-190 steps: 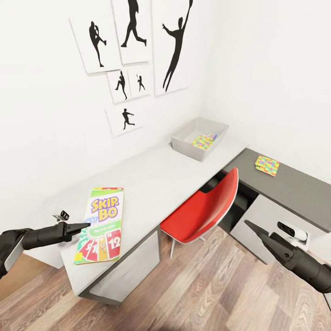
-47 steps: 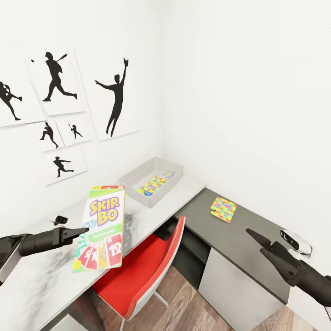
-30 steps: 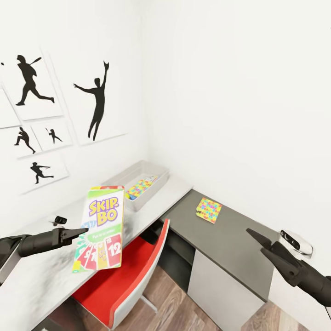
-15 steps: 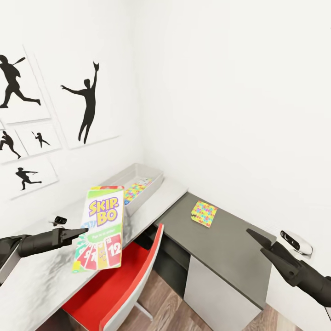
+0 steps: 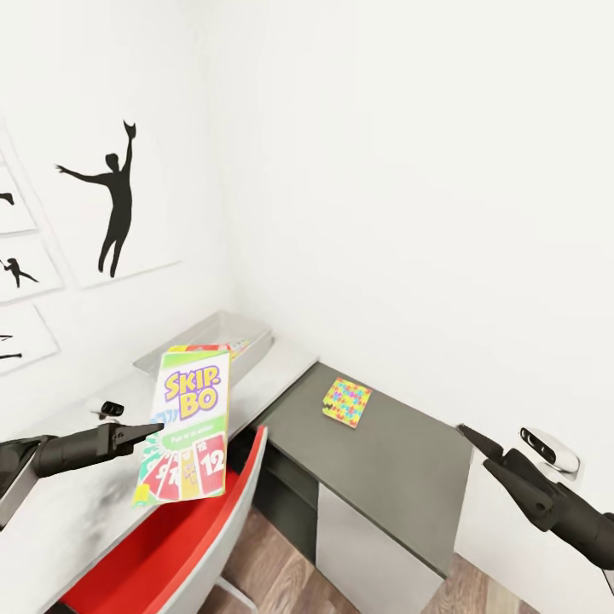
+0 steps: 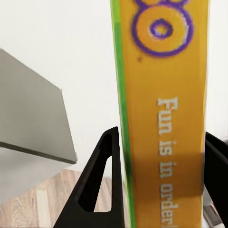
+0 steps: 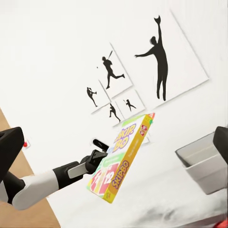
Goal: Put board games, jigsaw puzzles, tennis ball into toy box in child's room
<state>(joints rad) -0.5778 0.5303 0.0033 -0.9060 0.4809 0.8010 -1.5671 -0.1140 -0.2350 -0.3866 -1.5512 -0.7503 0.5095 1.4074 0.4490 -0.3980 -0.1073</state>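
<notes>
The left hand (image 5: 152, 429) is clamped on the long edge of the Skip-Bo board game (image 5: 186, 419), carrying it clear of the worktop (image 5: 77, 503) with the printed face toward the head camera; in the left wrist view the fingers (image 6: 102, 185) stand on either side of the box's thin orange spine. The toy box (image 5: 209, 341) lies beyond that hand, further along the pale worktop toward the corner, and the raised game covers part of it, so I cannot make out what is inside. A jigsaw puzzle (image 5: 347, 402) lies flat on the darker worktop (image 5: 401, 469), between the two hands and nearer the right one. The right hand (image 5: 470, 437) hangs free with nothing in it, its fingers spread wide open. The grip sits at one edge, with most of the box hanging out past the fingers, so my worry is that the box could pivot or slide in the hold on the way to the toy box, particularly if the base turns sharply. The red chair (image 5: 183, 537) sits just below the left hand, and a low carry could clip its back. At the toy box, a tilted or corner-first release might leave the game propped on the rim instead of lying inside.
</notes>
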